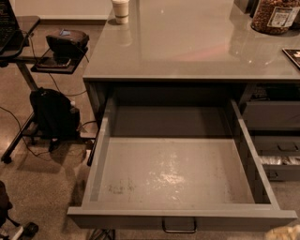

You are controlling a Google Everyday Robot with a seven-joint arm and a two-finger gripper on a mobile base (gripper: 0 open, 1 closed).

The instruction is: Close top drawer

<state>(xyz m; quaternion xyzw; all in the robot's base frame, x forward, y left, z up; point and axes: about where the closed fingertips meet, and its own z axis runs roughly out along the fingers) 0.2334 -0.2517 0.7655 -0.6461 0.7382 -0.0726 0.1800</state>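
The top drawer [178, 173] is pulled far out from under the grey counter [187, 51]. It is wide and deep, with a pale scuffed floor and nothing inside. Its flat front [117, 219] runs along the bottom of the view, with a small central handle [179, 228]. My gripper [284, 233] shows only as a pale tip at the bottom right corner, just below the right end of the drawer front and to the right of the handle.
Shallower drawers [274, 115] stack at the right of the open drawer. A cup [121, 10] and a jar [274, 16] stand on the counter. A black backpack [54, 115] and a side stand [56, 51] with a device stand on the floor at left.
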